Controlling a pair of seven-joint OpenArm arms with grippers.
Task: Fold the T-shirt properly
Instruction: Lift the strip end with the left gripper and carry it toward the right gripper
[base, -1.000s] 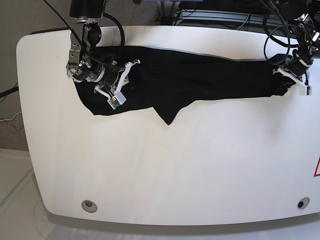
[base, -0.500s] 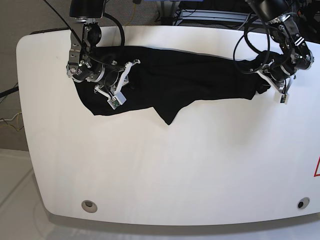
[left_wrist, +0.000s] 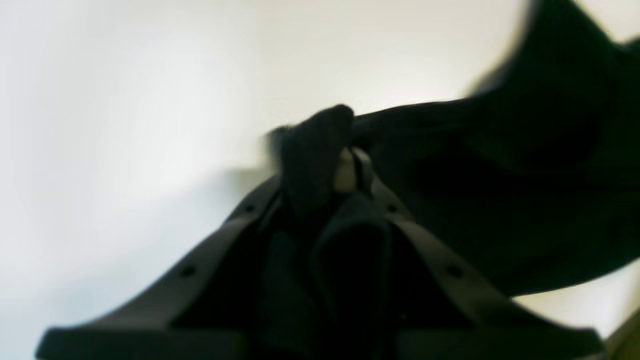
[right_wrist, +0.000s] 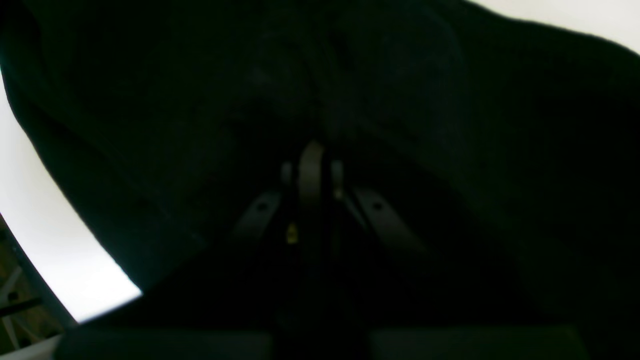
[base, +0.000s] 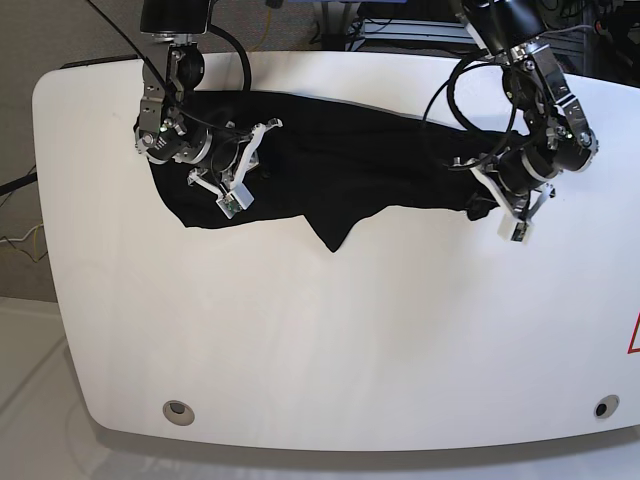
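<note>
Black cloth is pinched in the left gripper (base: 492, 207), jaws nearly together on the T-shirt (base: 370, 165) end nearest the table's (base: 330, 340) right edge. From that grip the garment's long axis runs along the far edge toward the far-left corner. There the right gripper (base: 232, 178), jaws fully together, rests on the fabric; whether it pinches any I cannot tell. A fold across likely belongs to the left arm.

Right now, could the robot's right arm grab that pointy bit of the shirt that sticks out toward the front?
Probably yes. The right gripper rests shut on the T-shirt, and only flat cloth and bare table lie between it and the pointy corner. It would have to open first.
</note>
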